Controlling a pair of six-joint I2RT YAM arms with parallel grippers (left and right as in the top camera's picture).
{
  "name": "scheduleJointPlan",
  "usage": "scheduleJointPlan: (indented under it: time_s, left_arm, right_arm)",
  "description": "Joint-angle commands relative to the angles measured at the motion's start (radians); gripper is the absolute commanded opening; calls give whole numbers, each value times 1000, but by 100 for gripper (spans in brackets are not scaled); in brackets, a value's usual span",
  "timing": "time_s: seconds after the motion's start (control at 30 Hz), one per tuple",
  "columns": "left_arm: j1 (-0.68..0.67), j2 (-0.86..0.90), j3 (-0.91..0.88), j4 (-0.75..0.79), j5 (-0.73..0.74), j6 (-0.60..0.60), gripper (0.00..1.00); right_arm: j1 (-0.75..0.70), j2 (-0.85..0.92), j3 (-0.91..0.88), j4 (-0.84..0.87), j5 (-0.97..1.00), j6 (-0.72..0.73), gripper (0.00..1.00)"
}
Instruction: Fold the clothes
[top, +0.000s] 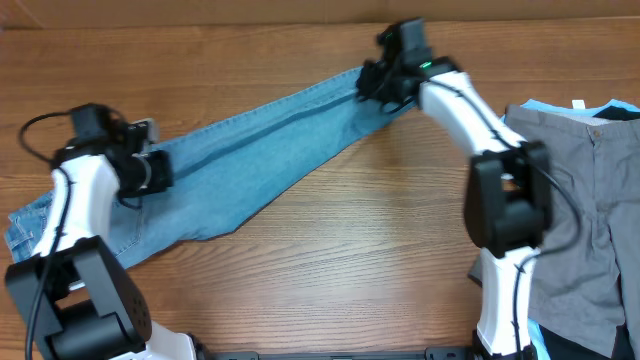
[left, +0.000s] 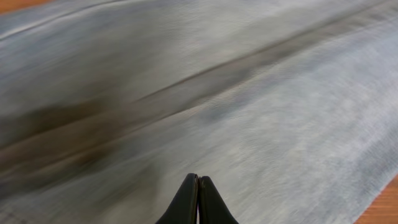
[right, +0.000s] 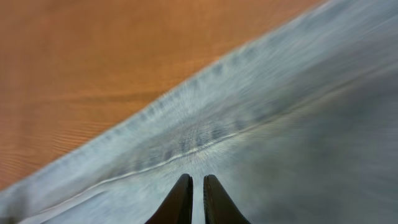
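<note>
Light-blue denim jeans (top: 250, 160): a long flat band lying diagonally on the table (top: 380, 260), from the near-left edge to far centre, with a lengthwise seam. Grey trousers (top: 590, 200): spread at the right edge, with a pale-blue piece (top: 540, 105) and a dark piece (top: 617, 113) showing at their far end.

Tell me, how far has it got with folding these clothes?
So far the jeans are only folded in half lengthwise, one leg over the other. The jeans lie stretched in a long strip across the table, with the left gripper and right gripper down toward opposite ends, fingers close together; whether they pinch denim is unclear. Folding the jeans further is left, and so is the grey trousers pile at the right.
</note>
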Motion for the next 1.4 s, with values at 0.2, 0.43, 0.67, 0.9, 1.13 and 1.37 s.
scheduleJointPlan:
  time_s: [0.2, 0.43, 0.67, 0.9, 1.13, 1.37]
  left_arm:
    - [-156, 26, -29, 105, -86, 198, 4]
    - [-159, 122, -29, 132, -33, 250, 4]
    - [-147, 193, -19, 376, -328, -14, 4]
    - [-122, 193, 82, 401, -220, -219, 7]
    - [-105, 192, 170, 163, -225, -219, 11]
    - [-91, 192, 417, -271, -213, -203, 11]
  right_arm:
    - [-49, -155, 41, -180, -27, -45, 12]
    - [-48, -154, 38, -282, -11, -76, 11]
    - [-32, -154, 0, -361, -13, -75, 12]
    - [15, -153, -137, -270, -2, -75, 16]
    - [-8, -153, -216, -178, 240, -61, 45]
    - [-160, -144, -212, -73, 236, -86, 57]
